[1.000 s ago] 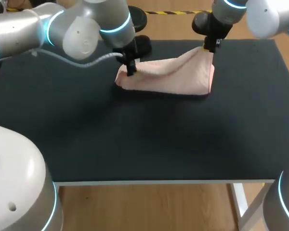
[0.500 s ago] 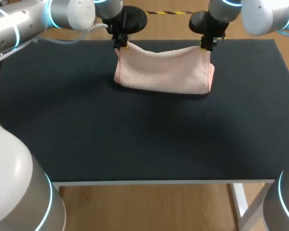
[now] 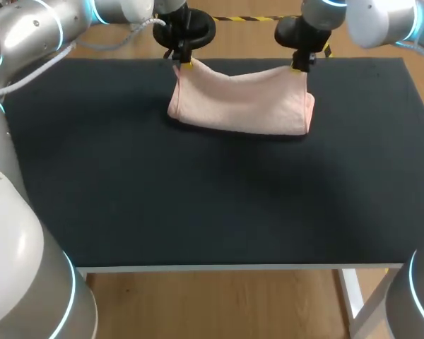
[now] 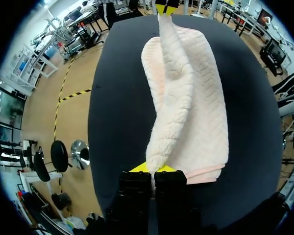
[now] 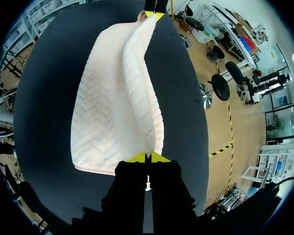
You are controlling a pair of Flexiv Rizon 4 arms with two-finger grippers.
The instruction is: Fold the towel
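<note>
Closely, left tool [image 4: 153, 170], right tool [image 5: 148, 157] (both pinching towel [image 4: 201, 112])

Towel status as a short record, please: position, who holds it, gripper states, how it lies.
towel: pink, far middle of the table
left gripper: shut on the left corner of the lifted edge
right gripper: shut on the right corner of that edge
held edge: raised, sagging between the grippers
lower part: resting on the table

The towel [image 3: 240, 106] is showing as fluffy pink cloth with a herringbone weave. The table [image 3: 198, 205] is looking matt black; the right arm [image 3: 381, 21] is gleaming glossy.
</note>
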